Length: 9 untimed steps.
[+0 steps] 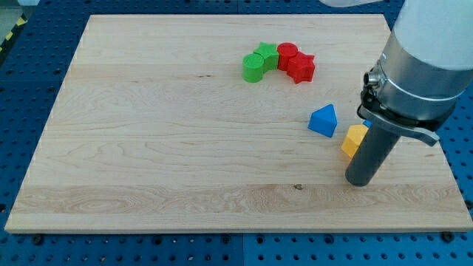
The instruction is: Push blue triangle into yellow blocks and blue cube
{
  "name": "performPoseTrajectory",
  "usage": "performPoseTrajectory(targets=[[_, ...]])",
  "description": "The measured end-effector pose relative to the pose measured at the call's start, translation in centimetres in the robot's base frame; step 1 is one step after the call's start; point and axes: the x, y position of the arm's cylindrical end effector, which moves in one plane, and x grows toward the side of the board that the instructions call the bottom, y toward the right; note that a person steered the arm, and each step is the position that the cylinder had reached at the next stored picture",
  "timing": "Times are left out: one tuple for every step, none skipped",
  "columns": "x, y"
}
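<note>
Green blocks (257,62) sit beside red blocks (295,62) up top on the wooden tabletop (148,148), no writing anywhere. Blue triangle (324,120) lies just left of a yellow block (353,139). My tip (360,179) rests below-right, just in front of that yellow block; no jaws here.

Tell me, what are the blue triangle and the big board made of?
The blue triangle looks like plastic or painted wood: flat, even colour with a soft sheen, so I can't say which. The board looks like pale, smooth wood, since grain lines and plank seams run across it.
</note>
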Motion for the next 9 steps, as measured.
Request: performPoseTrajectory(targets=[[0.0,0.4],[-0.2,1.5],[-0.5,1.6],[-0.5,1.4],[-1.1,-2.4],[-4.3,-7.1],[-7.9,-8.3],[-9.9,-7.6],[-10.4,-6.7]])
